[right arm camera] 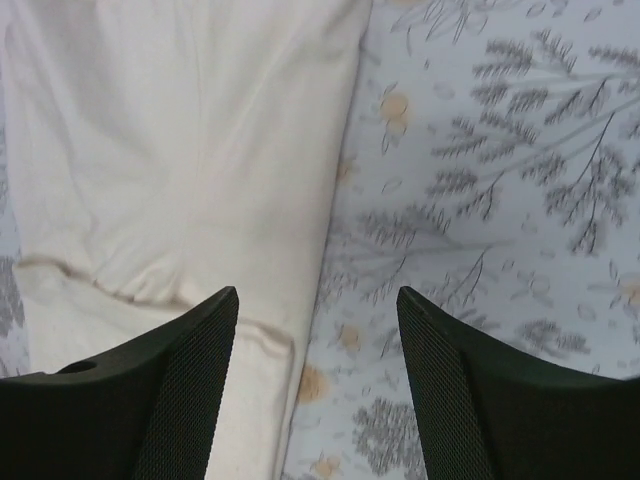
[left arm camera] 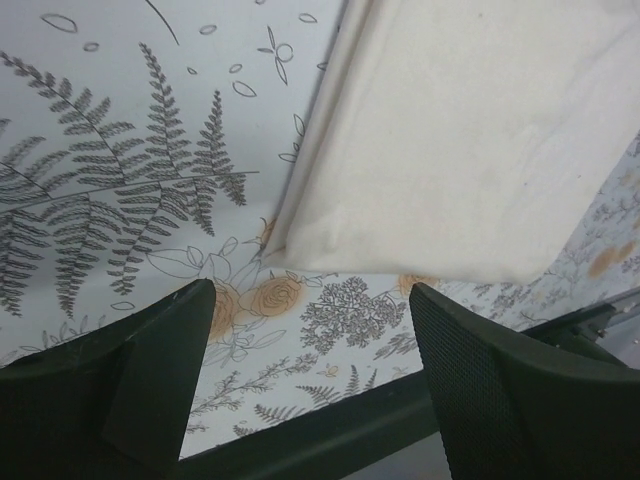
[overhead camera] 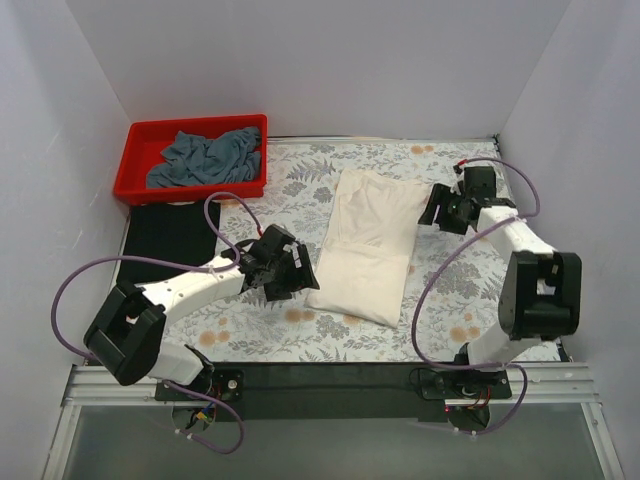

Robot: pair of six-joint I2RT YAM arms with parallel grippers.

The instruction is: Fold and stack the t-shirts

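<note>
Both empty, wide open: left pincer (overhead camera: pixel 292 270) and right pincer (overhead camera: pixel 438 210) flank the cream shirt (overhead camera: pixel 365 245), part-folded on the worktop (overhead camera: pixel 300 185). Next, likely: grip near hem, fold across. Grey shirt (overhead camera: pixel 205 157) sits in bin (overhead camera: pixel 190 188).

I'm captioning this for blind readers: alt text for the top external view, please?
A folded cream-white t-shirt lies mid-table on a floral tablecloth, between the left gripper at its near-left edge and the right gripper at its far-right edge. At left, a black mat lies flat in front of a red bin holding a crumpled grey-blue t-shirt.
</note>
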